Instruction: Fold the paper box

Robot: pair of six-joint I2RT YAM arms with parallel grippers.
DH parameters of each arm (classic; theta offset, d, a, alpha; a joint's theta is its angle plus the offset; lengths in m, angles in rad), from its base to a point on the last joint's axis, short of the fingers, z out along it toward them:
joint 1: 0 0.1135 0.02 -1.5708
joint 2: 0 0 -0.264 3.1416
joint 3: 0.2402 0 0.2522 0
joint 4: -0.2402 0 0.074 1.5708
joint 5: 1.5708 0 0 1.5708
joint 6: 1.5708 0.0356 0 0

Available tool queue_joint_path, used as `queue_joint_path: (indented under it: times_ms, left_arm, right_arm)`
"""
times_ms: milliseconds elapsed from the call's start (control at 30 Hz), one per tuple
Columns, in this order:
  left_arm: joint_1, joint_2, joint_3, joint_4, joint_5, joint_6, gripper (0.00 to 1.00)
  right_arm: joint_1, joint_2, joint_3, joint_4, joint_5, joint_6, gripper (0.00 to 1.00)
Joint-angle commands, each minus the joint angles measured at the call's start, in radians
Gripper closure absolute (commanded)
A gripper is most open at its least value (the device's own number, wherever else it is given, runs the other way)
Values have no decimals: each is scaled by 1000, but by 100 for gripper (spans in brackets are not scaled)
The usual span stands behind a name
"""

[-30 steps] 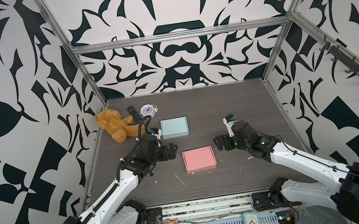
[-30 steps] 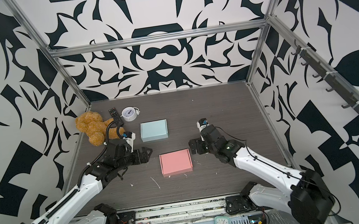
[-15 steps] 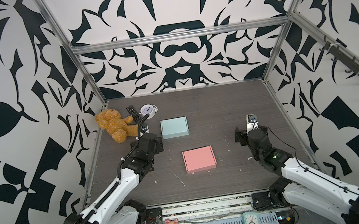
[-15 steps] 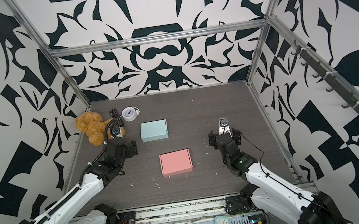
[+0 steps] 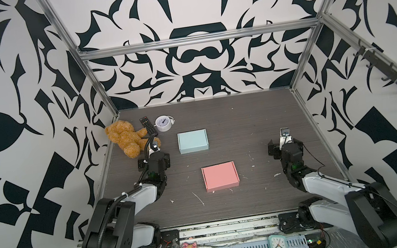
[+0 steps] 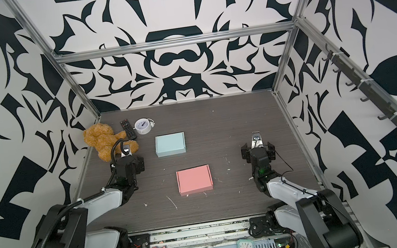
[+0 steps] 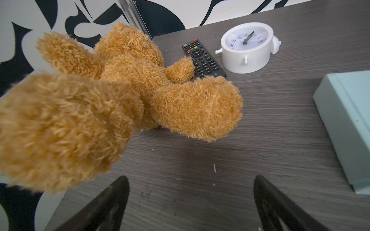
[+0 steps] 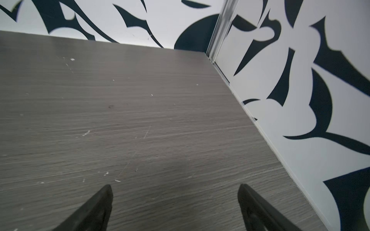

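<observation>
Near left gripper point(image 7: 191, 178), blue box point(image 7: 348, 128) cropped, seemingly closed.

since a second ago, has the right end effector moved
Yes. In both top views the right end effector has swung rightward, away from the pink box, which it was beside.

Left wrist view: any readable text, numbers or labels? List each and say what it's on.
"8", "9", "10", "11", "12", "1", "2": numerals on the face of the white alarm clock. The hands partly cross "12", and the rim hides the remaining numerals.
On the remote: the button legends are too small to read.
On the blue box: no print visible.
</observation>
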Motion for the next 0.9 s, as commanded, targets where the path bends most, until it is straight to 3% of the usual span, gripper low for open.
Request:
queue_joint_path:
  times_ms: [0, 133, 233, 367, 433, 533, 867]
  left_arm:
    - [34, 43, 12, 191, 114, 29, 1]
    - [85, 131, -1, 323, 196, 27, 1]
    - [113, 103, 27, 201, 255, -14, 1]
    - [193, 160, 1, 296, 355, -71, 1]
    - [195, 169, -10, 332, 351, -66, 1]
    - [194, 154, -3, 294, 347, -79, 1]
    - [194, 171, 1, 309, 345, -74, 1]
  right_arm:
    - [-49, 52, -1, 214, -90, 8, 0]
    - [-79, 171, 20, 308, -145, 37, 1]
    - [-86, 250, 22, 383, -167, 35, 0]
    - [-90, 317, 40, 400, -176, 37, 1]
    - [-90, 362, 42, 455, -175, 34, 0]
    - [-89, 338, 82, 341, -156, 45, 0]
    - [-90, 344, 102, 317, -146, 46, 0]
